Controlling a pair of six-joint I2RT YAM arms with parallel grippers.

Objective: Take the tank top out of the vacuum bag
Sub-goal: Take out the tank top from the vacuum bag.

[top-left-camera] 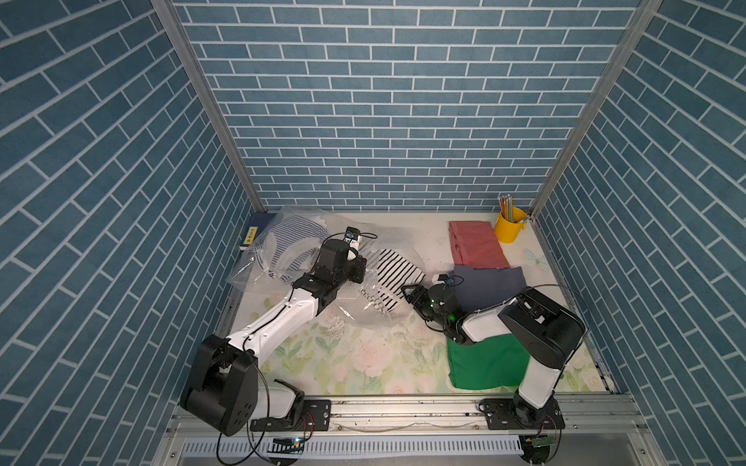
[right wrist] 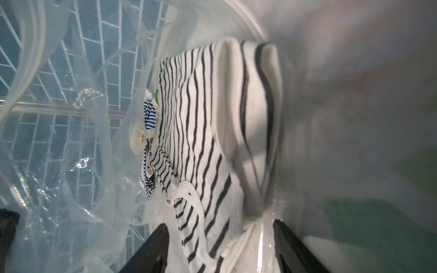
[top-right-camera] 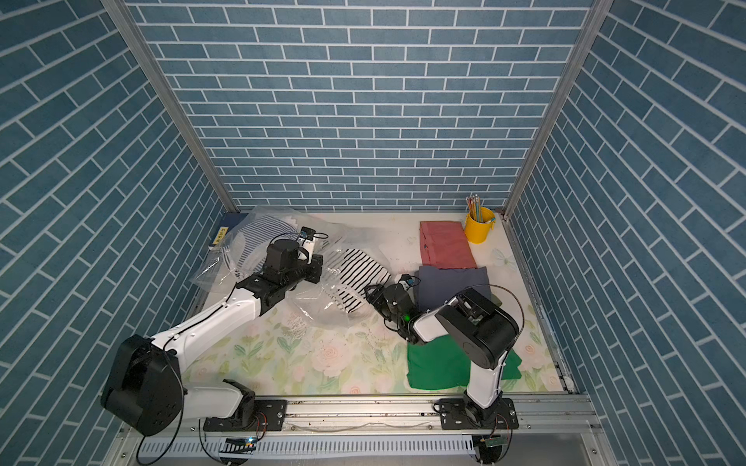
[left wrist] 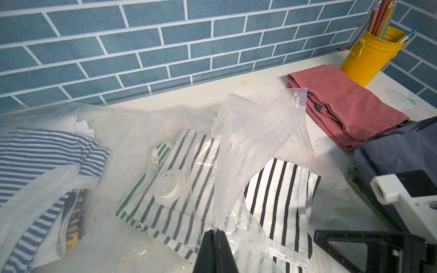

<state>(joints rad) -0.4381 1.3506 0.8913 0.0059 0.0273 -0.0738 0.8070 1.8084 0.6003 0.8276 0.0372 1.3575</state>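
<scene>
We see the clear vacuum bag [top-left-camera: 250, 274] sprawled from the 10 o'clock corner of the floral table [top-left-camera: 363, 363] in toward the centre. The black-and-white striped tank top [top-left-camera: 393, 274] lies just to the 10 o'clock side of centre. Most of it is under the bag's film, and its end toward 3 o'clock sits at the bag's mouth. In the left wrist view the left gripper [left wrist: 216, 232] is pinched closed on a fold of that film, which rises from its tips above the tank top. The right gripper [right wrist: 220, 224] reaches in from 4 o'clock with its jaws apart, and the tank top's white-edged hem lies between its fingers [right wrist: 153, 248]. We cannot tell whether either pad touches the cloth. Deeper in the bag, toward 10 o'clock, we find a blue-striped garment [left wrist: 45, 151]. The bag's round white valve [left wrist: 169, 188] sits over the tank top's stripes. A blue book [top-left-camera: 252, 234] lies at the 10 o'clock edge, partly under the bag. A folded red cloth [top-left-camera: 476, 244] lies at 1 o'clock, beside a yellow bucket [top-left-camera: 509, 230] of pencils [top-left-camera: 505, 205] in the corner. A navy cloth [top-left-camera: 490, 284] lies at 3 o'clock, overlapping the red one's near edge, and a green cloth [top-left-camera: 484, 363] lies at 5 o'clock beneath the right arm.
</scene>
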